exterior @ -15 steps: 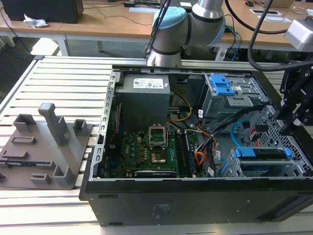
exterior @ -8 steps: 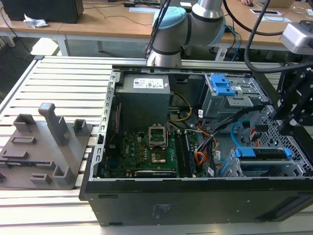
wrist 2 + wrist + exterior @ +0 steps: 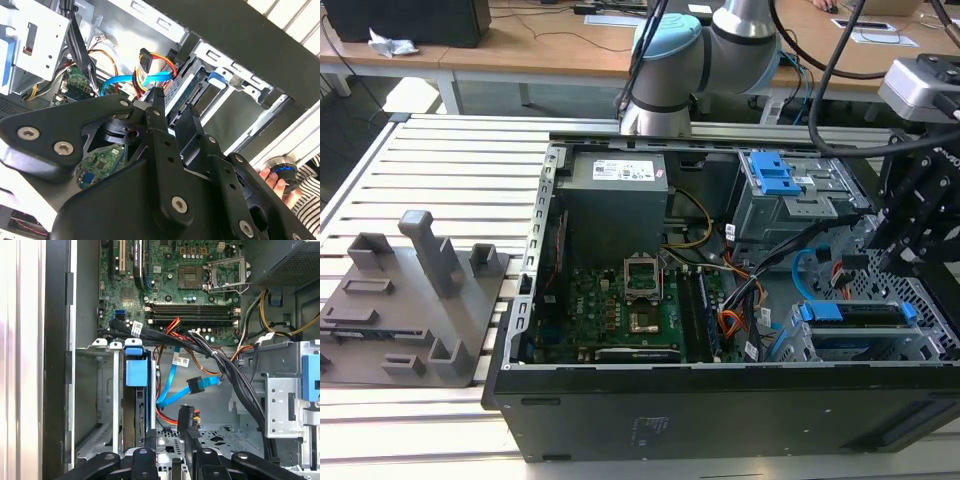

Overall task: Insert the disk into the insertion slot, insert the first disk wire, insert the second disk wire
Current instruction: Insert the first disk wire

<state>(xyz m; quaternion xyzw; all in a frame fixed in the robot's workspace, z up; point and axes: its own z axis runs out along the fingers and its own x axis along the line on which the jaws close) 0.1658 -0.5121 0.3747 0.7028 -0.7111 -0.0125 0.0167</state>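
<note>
End effector (image 3: 170,440) at wire connector (image 3: 186,419), close beside blue-edged disk (image 3: 136,372).

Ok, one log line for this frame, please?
disk: in insertion slot | gripper: nearest black multi-wire connector | blue cable: plug hanging free, apart from disk

Our arm (image 3: 720,40) stands at the far side of the exterior view, its blue-capped joint (image 3: 665,50) bent above the base. Its black end linkage (image 3: 915,200) hangs low at the exterior view's right. In both wrist views our pincer (image 3: 170,107) (image 3: 170,442) points away from the cameras, black links splayed behind it. Its two fingers (image 3: 161,122) stand slightly apart, a narrow gap between them, and we see nothing gripped there.
</note>
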